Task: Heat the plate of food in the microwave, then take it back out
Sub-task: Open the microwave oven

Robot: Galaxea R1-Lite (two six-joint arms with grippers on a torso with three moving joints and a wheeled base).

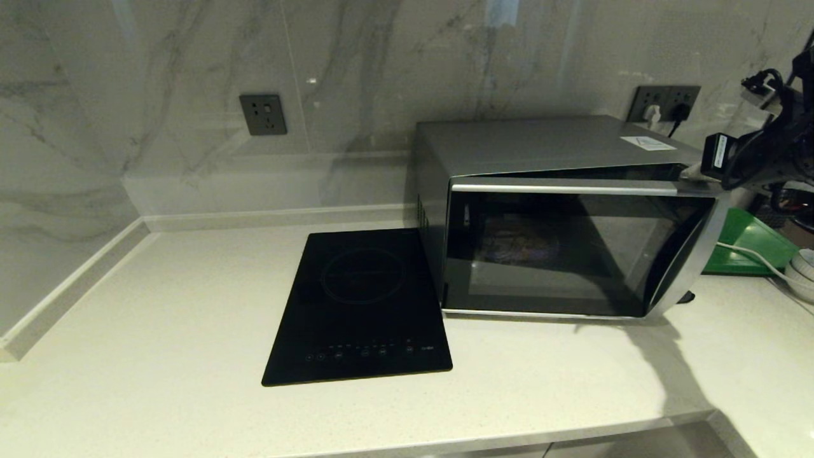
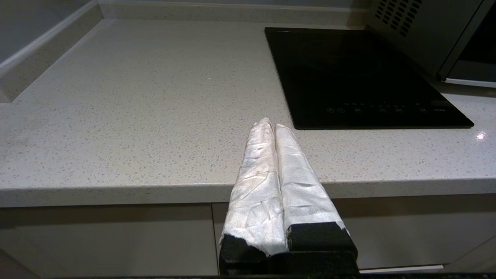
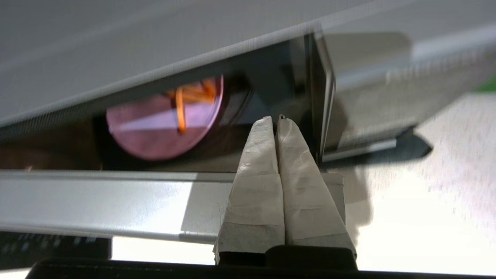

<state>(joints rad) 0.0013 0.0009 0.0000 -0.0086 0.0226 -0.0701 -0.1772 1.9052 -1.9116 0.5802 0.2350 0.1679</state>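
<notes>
The silver microwave [image 1: 540, 146] stands on the counter at the right, its dark glass door [image 1: 559, 254] a little ajar, with the right edge swung out. My right arm [image 1: 769, 152] reaches in at the door's upper right corner. My right gripper [image 3: 274, 118] is shut and holds nothing; its taped tips sit in the gap between door and cavity. Through that gap the lilac plate of food [image 3: 155, 131] lies inside, with orange sticks [image 3: 182, 104] on it. My left gripper [image 2: 271, 124] is shut and empty, parked at the counter's front edge, left of the hob.
A flat black induction hob [image 1: 362, 305] lies just left of the microwave. A green tray [image 1: 747, 245], a white cable [image 1: 744, 249] and stacked pale bowls [image 1: 802, 267] sit to its right. Wall sockets [image 1: 262, 114] are behind.
</notes>
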